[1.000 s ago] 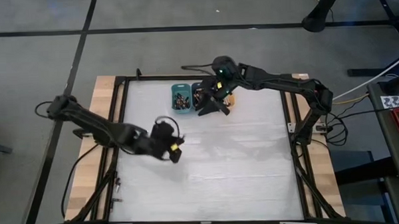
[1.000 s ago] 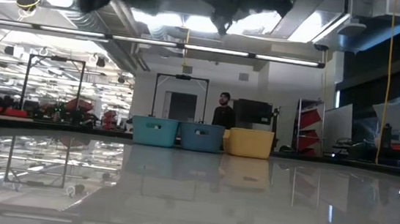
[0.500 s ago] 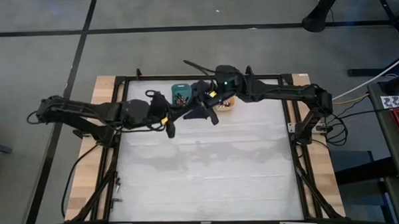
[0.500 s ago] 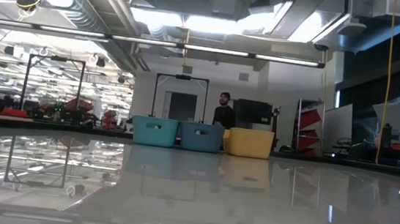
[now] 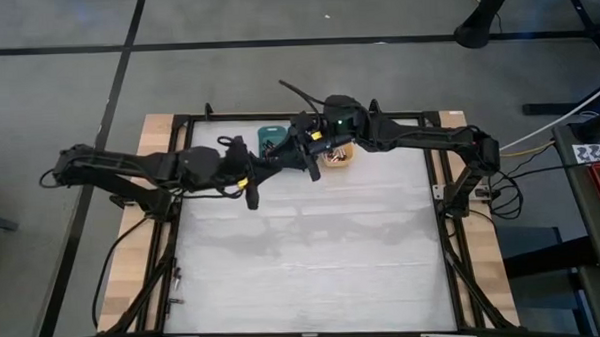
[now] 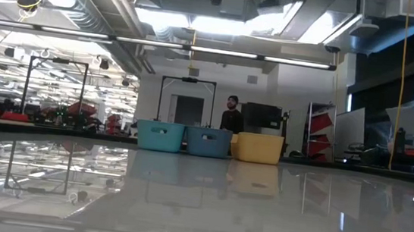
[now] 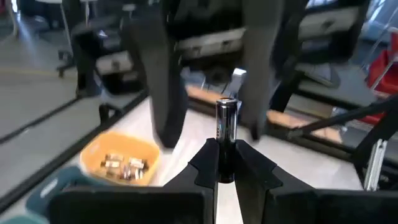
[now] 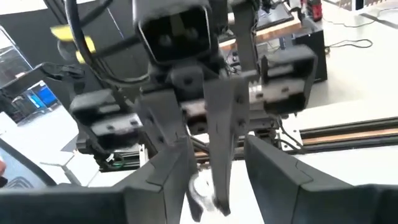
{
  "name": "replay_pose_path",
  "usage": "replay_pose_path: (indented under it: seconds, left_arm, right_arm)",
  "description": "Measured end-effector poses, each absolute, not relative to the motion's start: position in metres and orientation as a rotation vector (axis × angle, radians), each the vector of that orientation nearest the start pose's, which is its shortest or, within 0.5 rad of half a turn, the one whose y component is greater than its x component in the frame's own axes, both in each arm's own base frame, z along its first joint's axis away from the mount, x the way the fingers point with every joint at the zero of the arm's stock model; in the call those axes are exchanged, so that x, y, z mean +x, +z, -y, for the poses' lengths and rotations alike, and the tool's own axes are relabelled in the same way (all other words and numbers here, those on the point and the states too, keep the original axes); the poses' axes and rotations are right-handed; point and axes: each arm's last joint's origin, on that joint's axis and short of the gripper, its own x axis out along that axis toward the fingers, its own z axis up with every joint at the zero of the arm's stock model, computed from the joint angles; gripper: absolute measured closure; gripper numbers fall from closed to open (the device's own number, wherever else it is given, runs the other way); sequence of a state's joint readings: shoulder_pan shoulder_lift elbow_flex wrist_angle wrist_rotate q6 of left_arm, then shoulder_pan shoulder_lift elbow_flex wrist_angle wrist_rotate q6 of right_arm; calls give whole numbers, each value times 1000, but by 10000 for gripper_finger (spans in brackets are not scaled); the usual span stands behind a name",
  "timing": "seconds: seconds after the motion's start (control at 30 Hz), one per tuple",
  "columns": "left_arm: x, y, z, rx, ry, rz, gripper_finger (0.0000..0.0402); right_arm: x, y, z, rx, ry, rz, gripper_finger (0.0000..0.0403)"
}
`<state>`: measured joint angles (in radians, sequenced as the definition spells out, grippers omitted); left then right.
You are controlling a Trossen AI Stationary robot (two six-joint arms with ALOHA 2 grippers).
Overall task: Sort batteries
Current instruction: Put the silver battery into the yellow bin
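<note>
Tabletop [image 5: 313, 258], wide, white and shiny, carries three small rounded bins at its far edge: a teal bin [image 6: 160, 136], a blue bin [image 6: 208, 141] and a yellow-orange bin [image 7: 119, 163] with little batteries [image 7: 123, 165] inside. Both dark arms meet above them. The left tool [image 7: 226, 163] is clamped on one dark battery with a silvery end [image 7: 226, 134], upright. The right tool [image 8: 214, 171] is apart around the left fingers [image 8: 219, 130].

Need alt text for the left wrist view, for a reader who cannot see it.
The left gripper holds one dark battery upright between its shut fingers, silvery cap on top. Just beyond hang the right gripper's two dark fingers, spread apart. Below them an orange bin with a few batteries inside sits on the pale table.
</note>
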<state>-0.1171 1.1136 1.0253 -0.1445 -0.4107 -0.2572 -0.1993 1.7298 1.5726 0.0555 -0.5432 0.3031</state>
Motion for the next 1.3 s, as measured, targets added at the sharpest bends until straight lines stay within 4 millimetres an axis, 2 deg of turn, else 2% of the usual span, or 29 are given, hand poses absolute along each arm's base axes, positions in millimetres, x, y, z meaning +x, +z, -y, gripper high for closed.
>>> replay_pose_path:
  seconds: [0.2,0.53,0.67,0.83,0.9,1.07,1.3]
  left_arm:
    - [237,366,10,-164,335,-134,377]
    - [236,368,0,-171,378,-120,378]
    - [236,368,-1,-178,385,-118,376]
    - [236,368,-2,-176,394,-119,381]
    - [236,368,-2,-176,406,-117,379]
    - [235,368,-3,-173,456,-114,350]
    - [235,365,-5,-73,495,-155,272]
  right_arm:
    - [400,377,69,326,299,-126,244]
    - [400,381,74,319,279,-84,250]
    - [400,381,74,319,272,-84,289]
    - [400,381,74,291,270,-81,367]
    - [400,381,74,287,269,-80,378]
    - [400,381,75,295,261,-82,378]
    - [393,381,96,319,251,-92,378]
